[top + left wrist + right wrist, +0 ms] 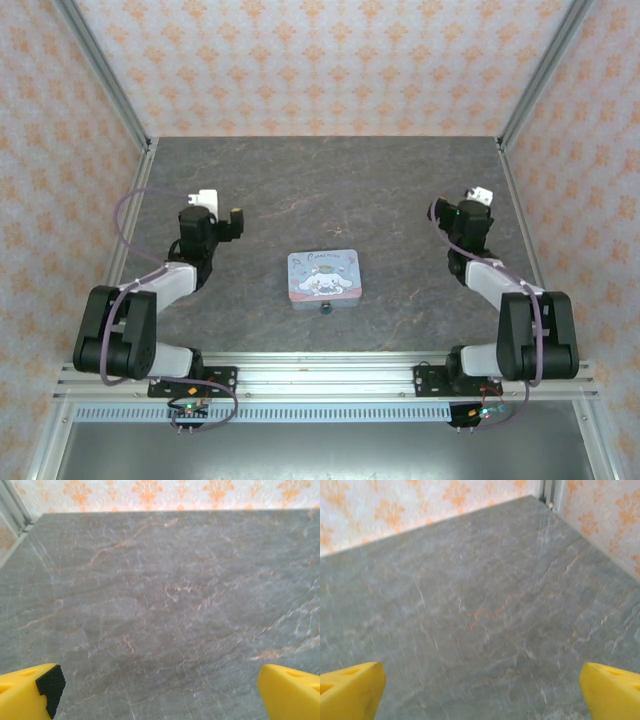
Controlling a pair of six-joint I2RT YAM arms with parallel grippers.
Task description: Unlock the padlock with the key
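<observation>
The padlock point(324, 307) is a tiny dark speck at the near edge of the pastel cartoon tin box point(323, 275), which lies flat in the middle of the table. I cannot make out a key. My left gripper point(218, 217) hovers well to the left of the box, and my right gripper point(470, 207) hovers well to its right. In the left wrist view the left gripper point(160, 695) is open, its yellow fingers point(30, 690) wide apart over bare table. The right gripper point(480, 692) is open too, with nothing between its yellow fingers point(350, 690).
The grey marbled table point(330, 190) is enclosed by orange-patterned walls point(320, 60) at the back and both sides, with metal corner posts point(100, 70). An aluminium rail point(320, 375) carrying the arm bases runs along the near edge.
</observation>
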